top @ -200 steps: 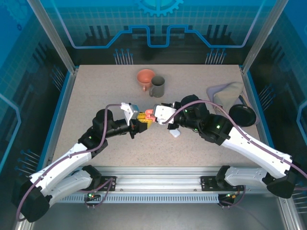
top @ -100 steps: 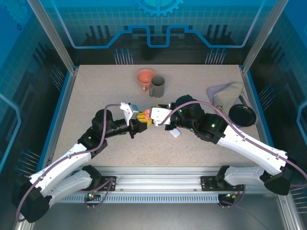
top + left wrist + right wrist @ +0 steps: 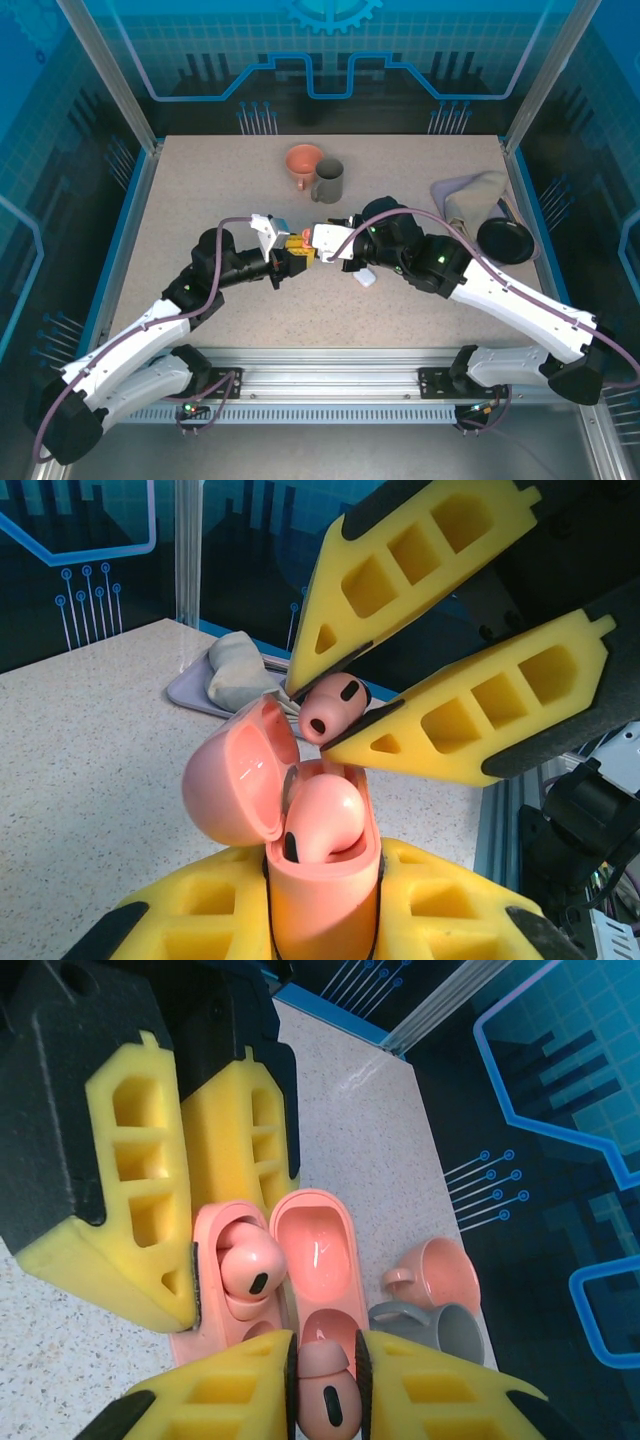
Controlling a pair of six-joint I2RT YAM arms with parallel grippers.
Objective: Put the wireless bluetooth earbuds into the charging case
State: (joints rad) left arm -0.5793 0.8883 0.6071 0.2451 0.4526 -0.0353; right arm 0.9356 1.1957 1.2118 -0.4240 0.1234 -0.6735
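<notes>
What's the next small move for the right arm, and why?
Probably lower the right end effector slightly: its pink earbud hangs just above the open pink case held by the left end effector, with the other earbud already seated.

Open salmon-pink charging case, one pink earbud seated, second earbud just above.

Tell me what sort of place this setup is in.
Most likely a purpose-built robot work cell, not a home or shop: a speckled beige tabletop fenced by aluminium frame posts, blue circuit-and-gear printed backdrop walls, and a metal mounting rail at the near edge.
</notes>
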